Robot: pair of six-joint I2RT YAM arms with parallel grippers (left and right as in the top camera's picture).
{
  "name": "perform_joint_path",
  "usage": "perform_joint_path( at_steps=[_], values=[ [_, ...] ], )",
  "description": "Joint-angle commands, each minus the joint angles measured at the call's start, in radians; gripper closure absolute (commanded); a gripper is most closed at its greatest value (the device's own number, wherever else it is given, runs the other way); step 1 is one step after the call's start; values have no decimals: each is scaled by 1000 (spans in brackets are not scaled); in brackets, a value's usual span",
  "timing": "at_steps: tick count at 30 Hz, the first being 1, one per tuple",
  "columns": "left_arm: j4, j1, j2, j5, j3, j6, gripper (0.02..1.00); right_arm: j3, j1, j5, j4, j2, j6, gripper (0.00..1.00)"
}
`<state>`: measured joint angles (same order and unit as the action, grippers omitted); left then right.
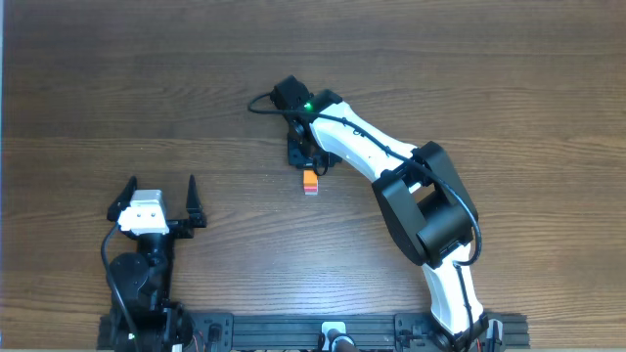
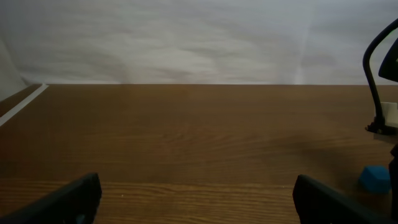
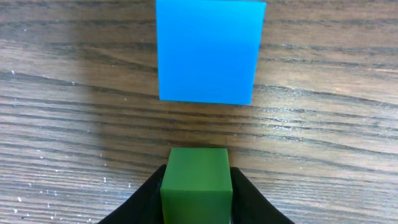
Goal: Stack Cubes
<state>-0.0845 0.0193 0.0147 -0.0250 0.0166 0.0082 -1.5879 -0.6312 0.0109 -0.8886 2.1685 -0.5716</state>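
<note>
Closest to the arm bases, the left gripper (image 1: 161,182) sits well above the wooden table (image 1: 489,78) near its own base, its two fingers spread wide with nothing between them. Farther up the table, around the middle, a small orange cube (image 1: 311,180) sits right beside the right gripper's fingers. Beyond it, the right gripper (image 3: 196,194) pinches a green cube (image 3: 196,177) between its fingers above the table, and a blue cube (image 3: 209,50) rests flat on the wood just past the green one, not touching it.
</note>
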Motion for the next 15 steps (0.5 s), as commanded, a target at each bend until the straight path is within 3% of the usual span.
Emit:
perform_joint_path(
  at_steps=[1, 15],
  values=[
    [3, 0, -9, 10, -5, 14, 18, -19, -7, 5, -3, 10, 1, 691],
    [3, 0, -9, 10, -5, 14, 18, -19, -7, -11, -2, 10, 0, 801]
  ],
)
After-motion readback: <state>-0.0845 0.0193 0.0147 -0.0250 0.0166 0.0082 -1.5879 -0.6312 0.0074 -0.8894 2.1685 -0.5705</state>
